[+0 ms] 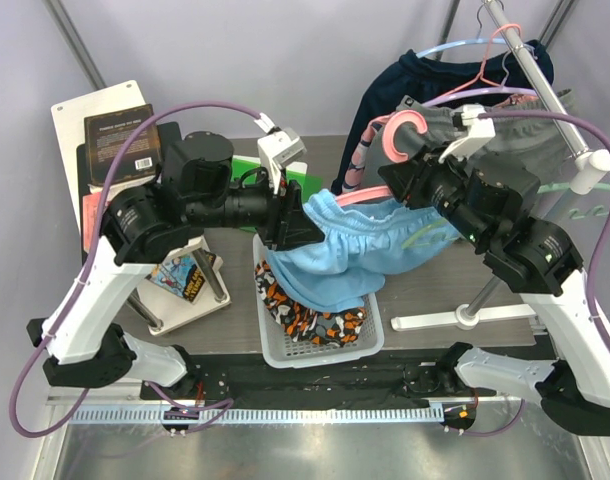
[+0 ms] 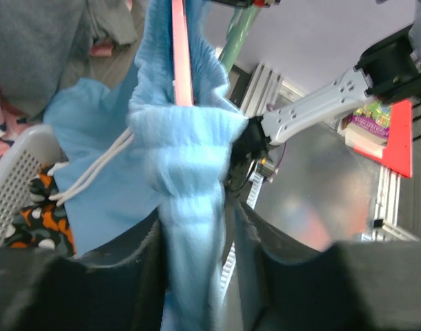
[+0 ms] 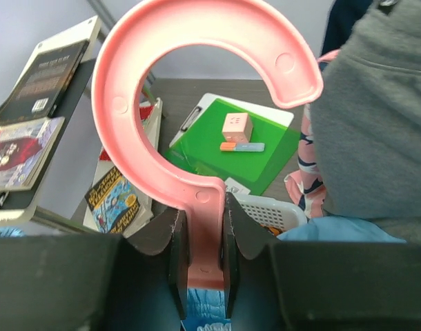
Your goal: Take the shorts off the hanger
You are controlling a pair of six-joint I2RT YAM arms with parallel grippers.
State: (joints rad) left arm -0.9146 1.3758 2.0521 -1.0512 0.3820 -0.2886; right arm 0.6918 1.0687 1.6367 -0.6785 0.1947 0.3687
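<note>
Over on the left, a stack of books [image 1: 120, 140] sits on a stand, with a comic book [image 1: 185, 278] lying nearer. The left gripper [image 1: 285, 225] reaches toward the centre of the table. Its fingers [image 2: 145, 265] are opening on either side of a bunched fold of the light blue shorts [image 1: 350, 255] — letting go of the cloth at the waistband end, where a white drawstring hangs loose.

Just below that gripper stands a white basket [image 1: 330, 358], and the camouflage shorts [image 1: 305, 318] lie heaped inside it, partly covered by the drooping blue cloth. The light blue shorts hang in the air above the basket's far side, stretched between the two grippers. In the left wrist view the bar of the pink hanger [image 3: 117, 83] runs into their gathered waistband, so they are on the hanger.

Further right, the right gripper [image 3: 200, 234] has its jaws pressed together on the hanger's stem just under the open hook — blue cloth shows right beneath. Beyond the hook a green board [image 3: 262, 158] lies on the table. At the far right, grey shorts [image 3: 376, 117] and a dark navy garment [image 1: 395, 80] hang from a rail [image 1: 540, 70].
</note>
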